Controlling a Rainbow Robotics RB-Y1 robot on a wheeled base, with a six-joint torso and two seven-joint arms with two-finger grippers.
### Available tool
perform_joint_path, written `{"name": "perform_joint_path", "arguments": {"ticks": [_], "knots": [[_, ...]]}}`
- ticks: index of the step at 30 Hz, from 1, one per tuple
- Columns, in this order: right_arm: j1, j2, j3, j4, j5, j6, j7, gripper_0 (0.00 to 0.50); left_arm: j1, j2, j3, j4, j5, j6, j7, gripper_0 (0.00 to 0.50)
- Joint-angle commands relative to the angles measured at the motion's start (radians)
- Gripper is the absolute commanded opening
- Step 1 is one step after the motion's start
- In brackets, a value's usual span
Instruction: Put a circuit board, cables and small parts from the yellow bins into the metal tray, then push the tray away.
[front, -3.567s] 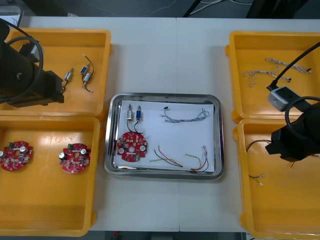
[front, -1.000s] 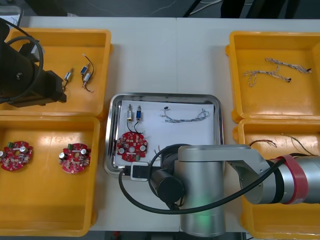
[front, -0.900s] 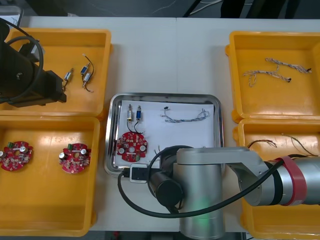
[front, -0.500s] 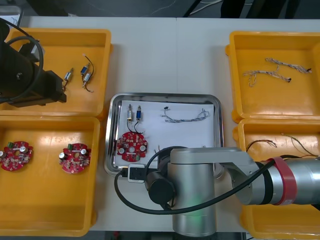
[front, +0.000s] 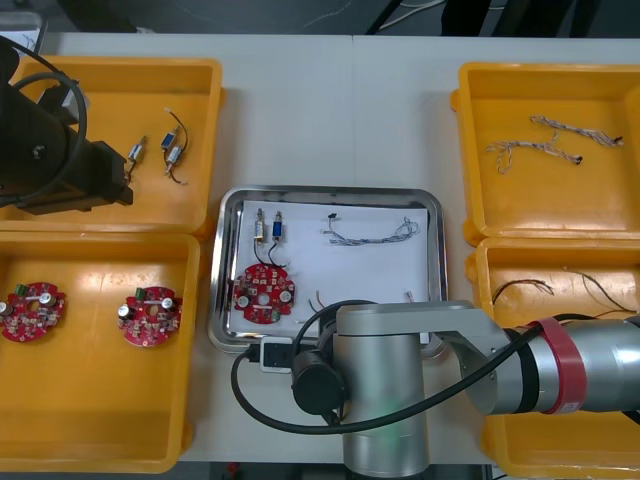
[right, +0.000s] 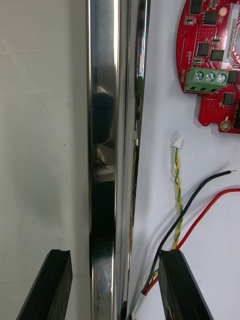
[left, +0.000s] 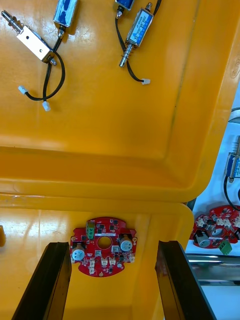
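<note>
**Right gripper open across the tray's near rim**

The right gripper (right: 117, 287) is spread wide and holds nothing. It straddles the near rim of the metal tray (right: 102, 125), with one finger outside over the bare counter (right: 40, 125) and the other inside over the white lining (right: 155, 100). Whether either finger touches the rim cannot be told.

A black wire (right: 200, 197) and a red wire (right: 212, 210) run out from beside the inner finger, with a twisted yellow and green cable (right: 176, 190) alongside them. Beyond those lies the round red circuit board (right: 212, 60), flat on the lining.

From above, the right arm (front: 400, 400) reaches in from the right and covers the tray's near edge. The tray sits mid-counter between the bins. Two small metal parts (front: 268, 227) lie just past the board, and a blue and white cable (front: 370, 235) lies toward the far right corner.

The left gripper (left: 112, 282) is also wide open and empty, over the left yellow bins (left: 125, 170). A spare board (left: 103, 246) lies in the near bin, in line with the gap between its fingers. Four loose metal parts (left: 137, 27) lie in the far bin.

The right yellow bins (front: 465, 150) hold more cables: pale twisted ones (front: 540, 140) in the far bin and thin dark ones (front: 540, 288) in the near bin.
</note>
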Motion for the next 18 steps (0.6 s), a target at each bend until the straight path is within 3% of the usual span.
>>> {"name": "perform_joint_path", "arguments": {"ticks": [1,2,4,5,6,7,8,18], "knots": [[-0.003,0.029,0.016,0.003,-0.01,0.006,-0.017,0.484,0.004,0.04,-0.012,-0.03,0.007,0.006,0.053,0.5],[-0.003,0.031,0.015,0.003,-0.009,0.006,-0.017,0.377,0.004,0.04,-0.012,-0.03,0.007,0.006,0.053,0.5],[-0.005,0.032,0.015,0.004,-0.01,0.004,-0.015,0.347,0.004,0.04,-0.012,-0.03,0.007,0.006,0.053,0.5],[-0.005,0.032,0.015,0.004,-0.01,0.006,-0.017,0.242,0.004,0.04,-0.012,-0.03,0.007,0.006,0.053,0.5],[-0.005,0.034,0.016,0.004,-0.01,0.006,-0.017,0.094,0.004,0.04,-0.012,-0.03,0.007,0.006,0.053,0.5],[-0.005,0.034,0.016,0.004,-0.01,0.006,-0.017,0.094,0.004,0.04,-0.012,-0.03,0.007,0.006,0.053,0.5],[-0.005,0.032,0.015,0.004,-0.01,0.006,-0.017,0.008,0.004,0.04,-0.012,-0.03,0.007,0.006,0.053,0.5],[-0.017,0.017,0.015,0.004,-0.006,0.006,-0.018,0.0,0.004,0.04,-0.012,-0.03,0.007,0.006,0.053,0.5]]}}
